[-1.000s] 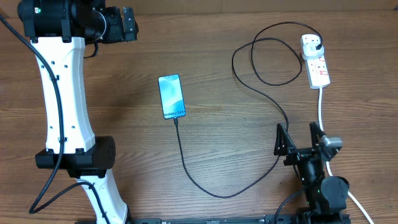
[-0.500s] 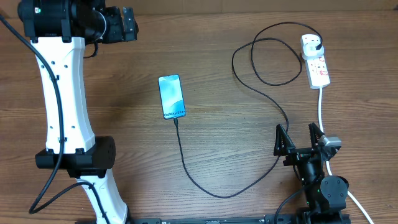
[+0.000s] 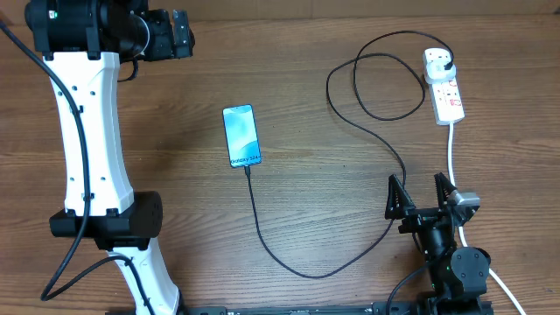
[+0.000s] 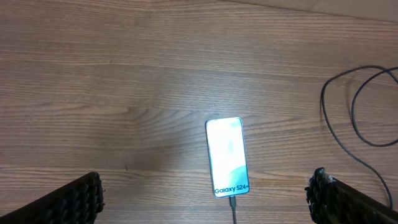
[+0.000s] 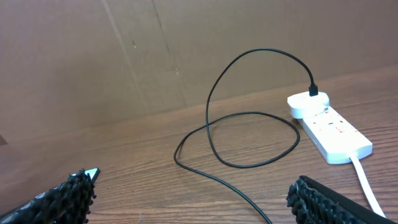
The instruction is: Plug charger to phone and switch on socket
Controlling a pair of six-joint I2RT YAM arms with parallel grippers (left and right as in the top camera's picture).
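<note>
both jaws wide, left arm (image 3: pixel 87 131) outstretched

Under me lies a wooden table (image 3: pixel 175 175), mid-brown, its grain running in long streaks from side to side, with darker lines and a few small knots breaking it up. In my left wrist view the wood looks paler, with a soft bright patch of light near the middle. From overhead, a thin paler band (image 3: pixel 367 5) shows beyond the table's far edge. In my right wrist view a flat brown panel (image 5: pixel 93 62) stands behind the table — it looks like cardboard, with slanting creases and a few small marks. The light is even, the shadows faint.
</note>
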